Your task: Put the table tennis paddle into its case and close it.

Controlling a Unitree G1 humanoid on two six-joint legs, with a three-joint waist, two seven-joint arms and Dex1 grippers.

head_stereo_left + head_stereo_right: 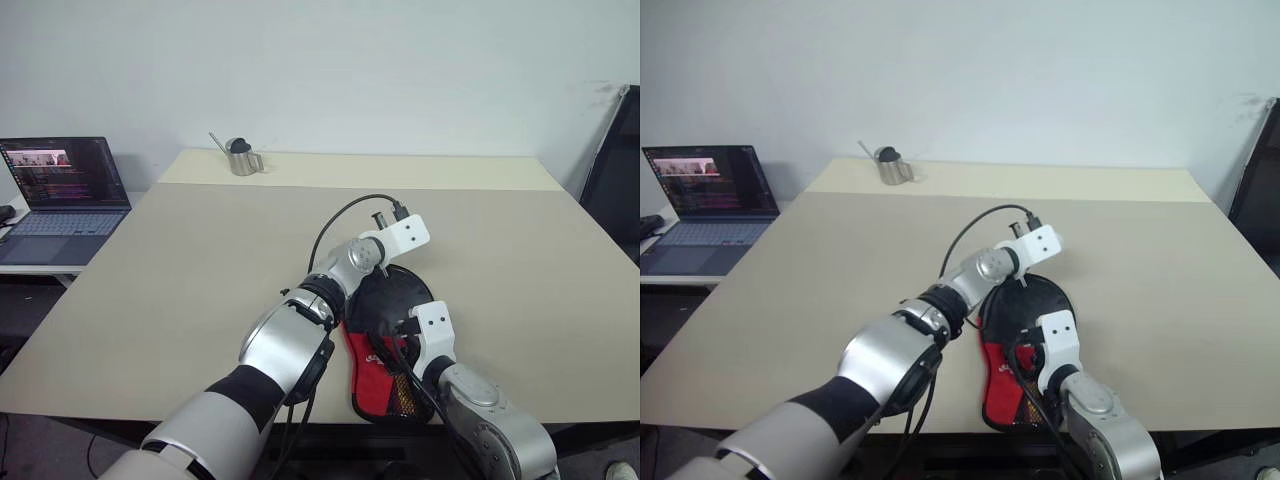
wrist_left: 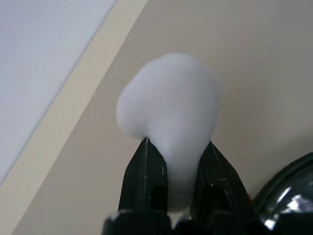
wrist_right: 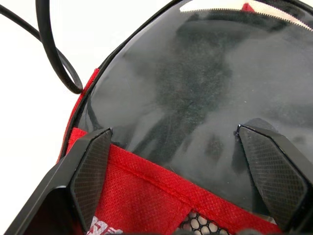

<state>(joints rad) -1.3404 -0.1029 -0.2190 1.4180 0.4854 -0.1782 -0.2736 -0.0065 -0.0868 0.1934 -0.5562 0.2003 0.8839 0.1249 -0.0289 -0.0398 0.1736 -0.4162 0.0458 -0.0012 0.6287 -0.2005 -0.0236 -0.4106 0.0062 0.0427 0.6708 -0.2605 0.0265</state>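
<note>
**A:** Where was the paddle?

**B:** Couldn't single it out. The case (image 1: pixel 385 375) lay flat on the table (image 1: pixel 200 250) near my edge, round end away from me, red panel and mesh (image 3: pixel 200 225) toward me. The round end looked glossy black. I couldn't tell if that was the paddle inside or just the cover.

**A:** Closed?

**B:** I'd say not fully. The zipper (image 3: pixel 220 10) teeth showed along the far rim with a pale gap behind them.

**A:** Your tools?

**B:** My right gripper (image 3: pixel 173 130) was spread wide, low over the case where the red panel met the black. One finger was over each side and nothing was held. Whether it touched the case, I couldn't tell. My left gripper (image 2: pixel 178 143) was nearly pressed together, pinching a white blob (image 2: pixel 168 98) too blurred to name. It sat just past the case's round end.

**A:** How would it handle?

**B:** My guess was a light, soft fabric pouch that would slide and buckle if tugged by the zipper alone. The glossy face looked slippery, so I'd pin the red fabric or the rim seam instead. The paddle would be stiff and light, and best taken by its handle.

**A:** Anything else in the case?

**B:** Nothing I could see through the mesh.
</note>
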